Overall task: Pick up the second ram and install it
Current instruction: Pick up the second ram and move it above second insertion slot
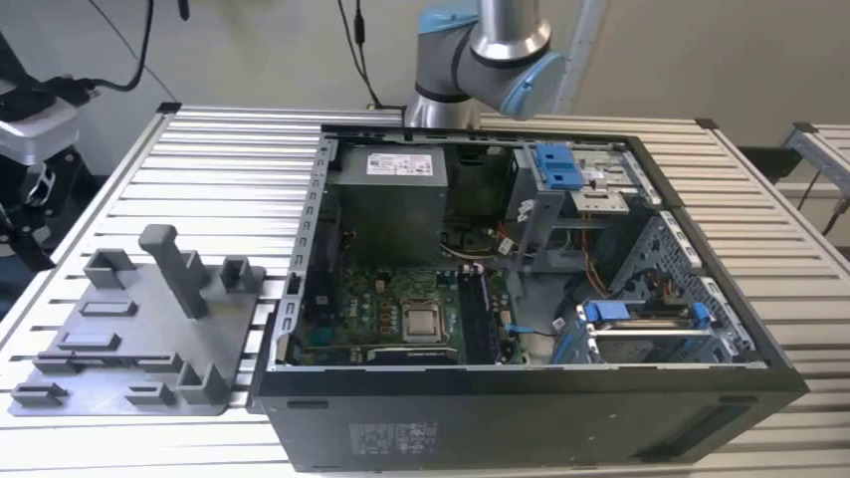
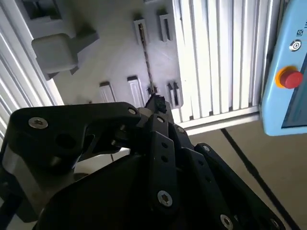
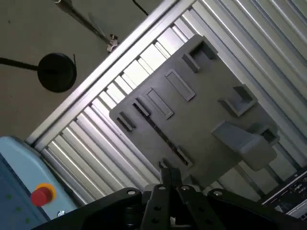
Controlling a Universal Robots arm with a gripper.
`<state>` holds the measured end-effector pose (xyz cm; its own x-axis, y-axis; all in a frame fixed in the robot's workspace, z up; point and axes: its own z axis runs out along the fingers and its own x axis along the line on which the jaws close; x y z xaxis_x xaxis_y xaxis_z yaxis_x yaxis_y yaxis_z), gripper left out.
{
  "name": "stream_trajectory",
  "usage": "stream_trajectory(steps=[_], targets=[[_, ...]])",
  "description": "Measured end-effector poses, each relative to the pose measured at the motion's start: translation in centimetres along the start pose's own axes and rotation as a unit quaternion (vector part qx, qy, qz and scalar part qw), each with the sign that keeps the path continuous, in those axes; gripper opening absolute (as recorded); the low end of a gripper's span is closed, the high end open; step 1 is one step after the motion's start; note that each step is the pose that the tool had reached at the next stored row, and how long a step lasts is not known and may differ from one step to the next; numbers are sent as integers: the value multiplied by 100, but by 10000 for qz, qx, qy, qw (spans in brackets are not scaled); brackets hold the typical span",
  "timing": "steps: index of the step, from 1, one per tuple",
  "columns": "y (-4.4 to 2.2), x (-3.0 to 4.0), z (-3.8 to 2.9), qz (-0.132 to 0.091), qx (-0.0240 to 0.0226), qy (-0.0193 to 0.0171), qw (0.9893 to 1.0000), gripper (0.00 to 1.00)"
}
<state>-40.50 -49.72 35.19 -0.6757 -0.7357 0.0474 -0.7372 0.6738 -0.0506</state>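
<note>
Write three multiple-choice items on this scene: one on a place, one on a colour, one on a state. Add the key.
1. The grey fixture tray lies:
A) on the exterior view's left of the computer case
B) inside it
C) on the exterior view's right of it

2. The round button on the pale blue panel is:
A) green
B) red
C) black

3. The gripper's jaws stand:
A) spread wide
B) drawn together on the second ram
C) clamped on the tall post

Key:
1 A, the tray sits beside the case on that side.
2 B, it shows red in both wrist views.
3 B, the thin dark stick runs edge-on from the closed tips.
</note>
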Motion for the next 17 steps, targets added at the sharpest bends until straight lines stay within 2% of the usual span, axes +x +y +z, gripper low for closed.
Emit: stream_trajectory(steps=[6, 10, 13, 17], targets=[[15, -17, 2, -323, 20, -20, 9995, 11], [21, -24, 5, -562, 30, -36, 9984, 11], [22, -25, 6, -834, 42, -50, 9965, 11], [24, -27, 9, -1186, 59, -70, 9929, 11]])
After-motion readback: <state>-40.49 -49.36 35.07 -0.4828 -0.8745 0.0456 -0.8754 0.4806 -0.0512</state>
